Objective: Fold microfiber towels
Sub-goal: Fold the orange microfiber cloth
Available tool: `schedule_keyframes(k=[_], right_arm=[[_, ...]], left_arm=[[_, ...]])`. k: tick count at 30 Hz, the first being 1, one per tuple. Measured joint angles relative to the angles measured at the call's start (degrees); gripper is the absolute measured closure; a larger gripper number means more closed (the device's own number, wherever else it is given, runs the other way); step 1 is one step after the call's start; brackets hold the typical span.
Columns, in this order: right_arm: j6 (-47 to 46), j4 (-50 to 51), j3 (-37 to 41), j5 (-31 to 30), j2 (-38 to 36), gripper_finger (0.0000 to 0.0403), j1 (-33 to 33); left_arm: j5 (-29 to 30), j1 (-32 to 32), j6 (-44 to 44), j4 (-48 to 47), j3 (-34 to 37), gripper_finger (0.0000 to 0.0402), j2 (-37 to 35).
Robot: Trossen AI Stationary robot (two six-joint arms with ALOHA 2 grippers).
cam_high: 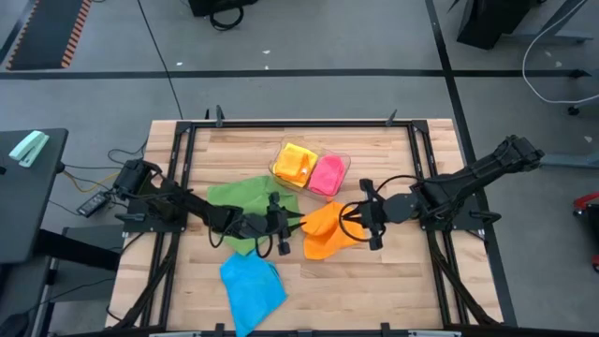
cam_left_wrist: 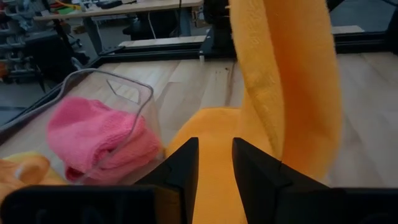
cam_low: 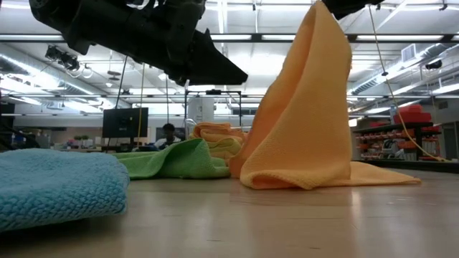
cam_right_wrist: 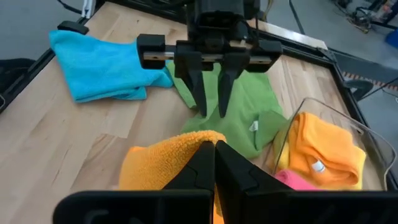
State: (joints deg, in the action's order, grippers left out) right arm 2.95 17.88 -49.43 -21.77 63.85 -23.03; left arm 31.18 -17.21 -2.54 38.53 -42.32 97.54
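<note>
Right gripper (cam_high: 359,221) is clenching a corner of the orange towel (cam_high: 326,229) near the table's (cam_high: 393,271) middle, lifting it so the cloth is draping into a peak, presumably to find an edge for folding. Left gripper (cam_high: 288,225), at nine o'clock of the towel, is hovering with fingers parted, gripping nothing, likely waiting to take the other corner. Green towel (cam_high: 245,198) is lying flat behind it; blue towel (cam_high: 251,288) is sitting at seven o'clock.
</note>
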Motion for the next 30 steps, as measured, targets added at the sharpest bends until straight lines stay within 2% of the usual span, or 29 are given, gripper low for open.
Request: schedule_keyframes(k=[7,30], right_arm=[[-0.1,0.3,0.0,0.3,0.0,0.0393,0.0],[-1.0,0.7,0.0,1.1,0.1,0.0393,0.0]], left_arm=[[0.0,1.7,-1.4,0.2,0.0,0.0297,0.0],[0.0,1.7,-2.8,0.2,0.0,0.0304,0.0]])
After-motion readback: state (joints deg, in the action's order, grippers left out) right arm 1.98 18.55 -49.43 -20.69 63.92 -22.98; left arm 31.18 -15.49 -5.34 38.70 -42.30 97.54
